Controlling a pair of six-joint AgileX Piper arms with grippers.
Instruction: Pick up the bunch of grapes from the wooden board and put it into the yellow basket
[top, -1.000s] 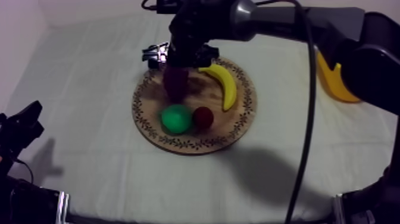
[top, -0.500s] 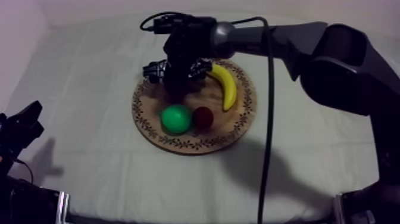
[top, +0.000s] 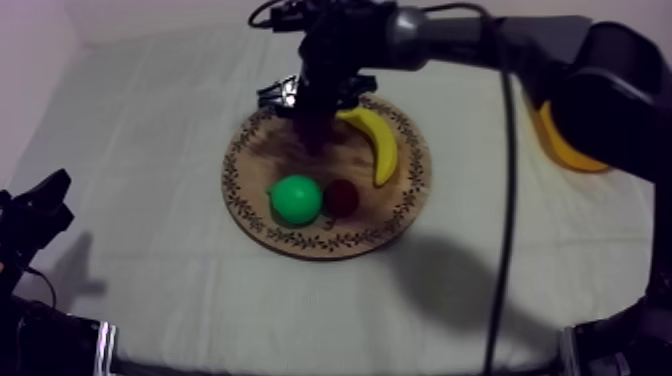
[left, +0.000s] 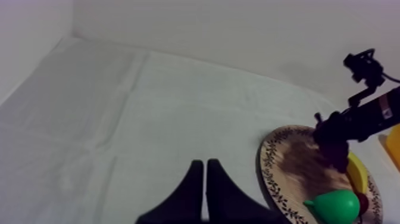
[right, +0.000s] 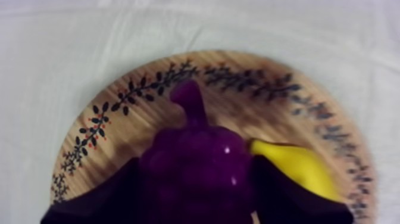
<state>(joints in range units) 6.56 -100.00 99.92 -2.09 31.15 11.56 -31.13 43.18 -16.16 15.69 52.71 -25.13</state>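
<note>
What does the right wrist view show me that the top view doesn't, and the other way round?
Right wrist view adds the grasp up close: my right gripper is shut on the bunch of grapes, one finger at each side, stem pointing away. Top view adds the pear and small red fruit side by side, the yellow basket at far right, and my left gripper low at its side. Both share the wooden board and the banana beside the grapes.

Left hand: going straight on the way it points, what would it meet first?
Probably nothing near: the left hand, shut, points across bare cloth toward the far wall; the wooden board lies off to the side.
</note>
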